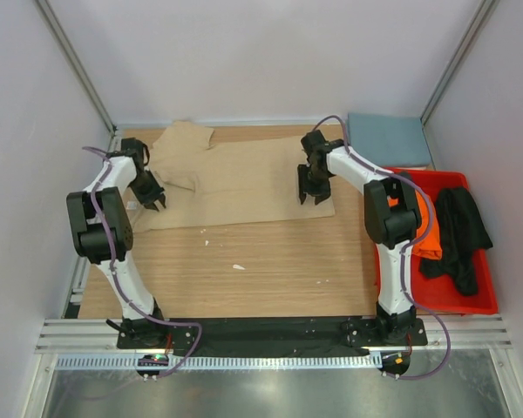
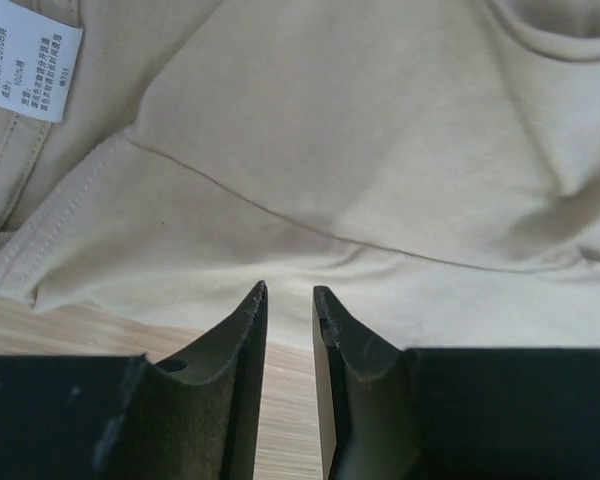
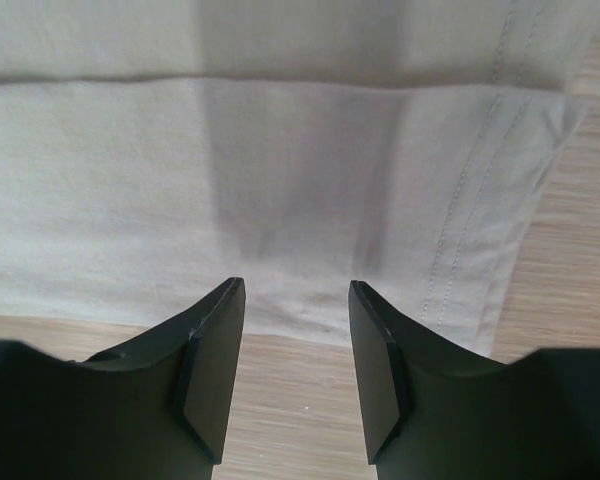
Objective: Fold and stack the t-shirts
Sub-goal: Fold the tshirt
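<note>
Counter (image 1: 270,261): wood-grain.
Tan t-shirt (image 1: 244,178): spread across the far half.
Red bin (image 1: 484,300): right side, holding black t-shirt (image 1: 458,231) and orange t-shirt (image 1: 429,235).
Blue-grey t-shirt (image 1: 388,138): folded, far-right corner.
Left gripper (image 1: 154,202): narrowly apart, empty, at the tan shirt's left edge.
Right gripper (image 1: 311,196): apart, empty, at its right hem.

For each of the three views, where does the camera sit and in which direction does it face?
Top external: above and behind the robot, facing down over the table; left arm, right arm, tan t-shirt and red bin show.
Left wrist: on the left arm, facing down past the left gripper at the shirt's edge and a white label.
Right wrist: on the right arm, facing down past the right gripper at the shirt's stitched hem corner.
Shared: all three show the tan t-shirt on the table.
</note>
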